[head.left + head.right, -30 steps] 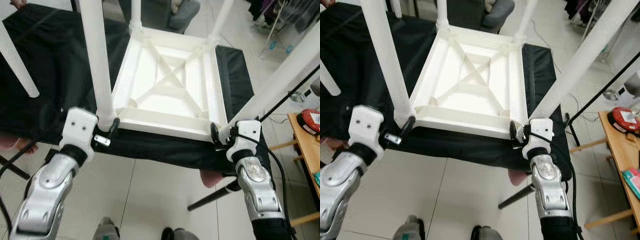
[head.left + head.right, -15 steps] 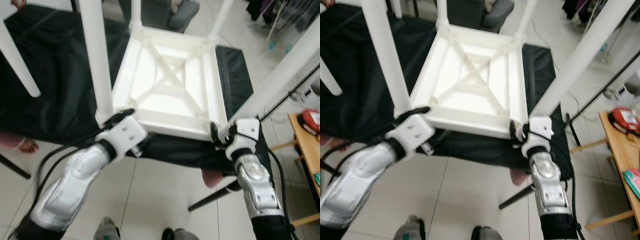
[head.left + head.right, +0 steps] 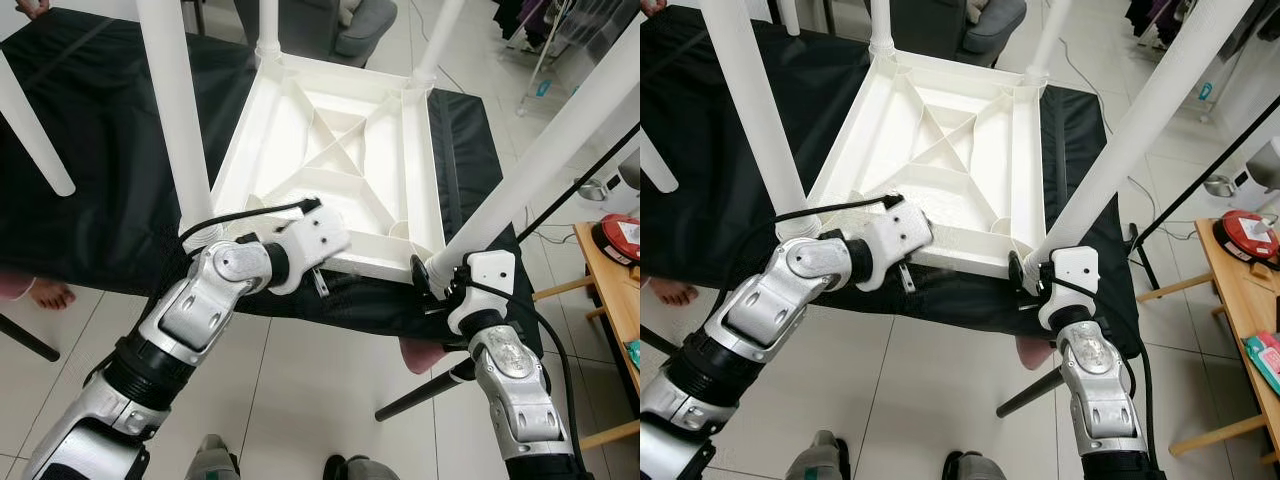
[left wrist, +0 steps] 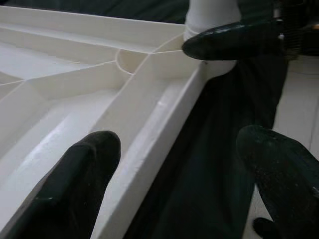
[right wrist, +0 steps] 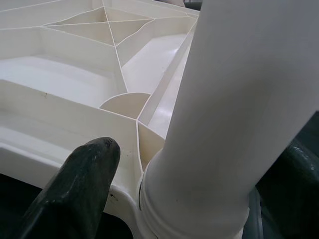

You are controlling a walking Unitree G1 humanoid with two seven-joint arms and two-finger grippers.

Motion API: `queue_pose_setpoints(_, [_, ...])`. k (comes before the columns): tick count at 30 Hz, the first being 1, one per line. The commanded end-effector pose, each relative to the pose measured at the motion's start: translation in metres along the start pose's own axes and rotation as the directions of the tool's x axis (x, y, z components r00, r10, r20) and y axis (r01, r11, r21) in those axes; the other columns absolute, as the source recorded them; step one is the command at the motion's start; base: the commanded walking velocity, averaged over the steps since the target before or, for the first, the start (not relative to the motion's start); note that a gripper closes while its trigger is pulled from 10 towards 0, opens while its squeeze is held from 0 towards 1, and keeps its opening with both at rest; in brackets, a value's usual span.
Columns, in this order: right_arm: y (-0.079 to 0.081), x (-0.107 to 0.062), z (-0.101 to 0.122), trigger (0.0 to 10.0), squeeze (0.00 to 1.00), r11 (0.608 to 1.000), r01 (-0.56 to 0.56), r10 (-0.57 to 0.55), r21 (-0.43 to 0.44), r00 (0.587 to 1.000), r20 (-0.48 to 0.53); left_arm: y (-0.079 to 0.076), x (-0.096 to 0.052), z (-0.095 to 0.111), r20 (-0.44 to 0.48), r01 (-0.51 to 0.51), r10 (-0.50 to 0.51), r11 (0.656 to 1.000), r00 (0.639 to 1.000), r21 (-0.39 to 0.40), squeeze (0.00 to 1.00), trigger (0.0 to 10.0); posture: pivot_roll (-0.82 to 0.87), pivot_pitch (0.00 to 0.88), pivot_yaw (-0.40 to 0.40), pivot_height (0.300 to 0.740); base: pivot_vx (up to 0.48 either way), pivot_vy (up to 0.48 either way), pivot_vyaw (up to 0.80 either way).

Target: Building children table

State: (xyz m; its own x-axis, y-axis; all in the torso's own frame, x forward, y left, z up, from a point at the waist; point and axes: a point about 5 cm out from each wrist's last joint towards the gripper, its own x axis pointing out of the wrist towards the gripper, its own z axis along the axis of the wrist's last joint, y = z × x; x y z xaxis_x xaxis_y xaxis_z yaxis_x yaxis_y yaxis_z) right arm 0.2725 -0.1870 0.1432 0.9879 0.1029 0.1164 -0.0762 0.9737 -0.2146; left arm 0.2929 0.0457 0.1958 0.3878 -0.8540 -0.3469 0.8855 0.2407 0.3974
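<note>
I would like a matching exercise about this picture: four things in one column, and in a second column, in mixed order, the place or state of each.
Things:
1. left gripper
2. right gripper
3. white table
4. black cloth

Places or states:
A. lies upside down, legs pointing up
B. open, its fingers on either side of the table's near rim
C. spread out flat under the table
D. at the base of the near right table leg, one finger on each side

Pairs: 1-B, 2-D, 3-A, 4-C
</note>
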Motion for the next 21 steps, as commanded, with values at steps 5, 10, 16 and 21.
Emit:
queue_pose_setpoints(5, [-0.008,-0.011,-0.016,10.0,0.0,0.998,0.057,-0.056,0.018,0.996,-0.07,0.007,0.03,-0.003,-0.051,0.012,-0.013,1.0,0.999,-0.011,0.0,10.0,0.17,0.127,-0.069,0.74,0.0,0.0,0.0])
queue_pose_setpoints(10, [-0.013,-0.023,-0.03,10.0,0.0,0.998,0.064,-0.064,0.002,0.991,-0.121,0.018,0.038,-0.011,-0.101,-0.001,0.002,1.0,0.995,0.002,0.0,9.7,0.16,0.13,-0.07,0.74,0.0,0.0,0.0])
queue_pose_setpoints(16, [-0.019,-0.037,-0.046,10.0,0.0,0.994,0.112,-0.109,0.003,0.976,-0.188,0.024,0.039,-0.022,-0.156,0.029,-0.027,0.999,0.987,0.014,0.0,6.0,0.15,0.135,-0.063,0.74,0.0,0.0,0.0])
queue_pose_setpoints(21, [-0.021,-0.049,-0.06,10.0,0.0,0.989,0.149,-0.144,0.003,0.96,-0.242,0.025,0.042,-0.03,-0.187,0.063,-0.057,0.998,0.981,0.028,0.0,0.1,0.15,0.139,-0.062,0.74,0.0,0.0,0.0])
